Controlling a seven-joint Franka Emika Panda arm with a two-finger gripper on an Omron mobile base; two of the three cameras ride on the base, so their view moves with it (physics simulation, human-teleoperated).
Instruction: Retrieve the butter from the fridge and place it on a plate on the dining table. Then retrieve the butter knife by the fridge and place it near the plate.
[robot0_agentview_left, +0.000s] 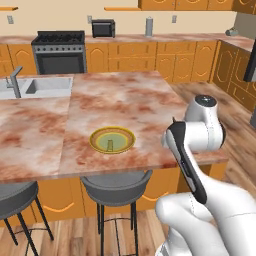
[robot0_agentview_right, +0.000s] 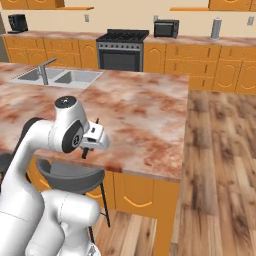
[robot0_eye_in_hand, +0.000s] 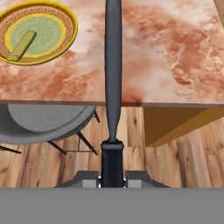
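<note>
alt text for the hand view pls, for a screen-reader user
The gripper is shut on the butter knife, a long dark blade pointing up the frame over the near edge of the dining table. At upper left the plate holds the butter; a grey stool sits below the edge.

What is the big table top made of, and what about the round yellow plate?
The pinkish-brown and cream island table top looks like polished marble: cloudy veined blotches. The round plate with yellow-ochre rim and pale green centre looks like glazed ceramic, though the smooth rendering leaves that open.

one plate (robot0_agentview_left: 112, 140), one butter (robot0_eye_in_hand: 22, 45), one butter knife (robot0_eye_in_hand: 113, 70), two stools (robot0_agentview_left: 117, 187)
</note>
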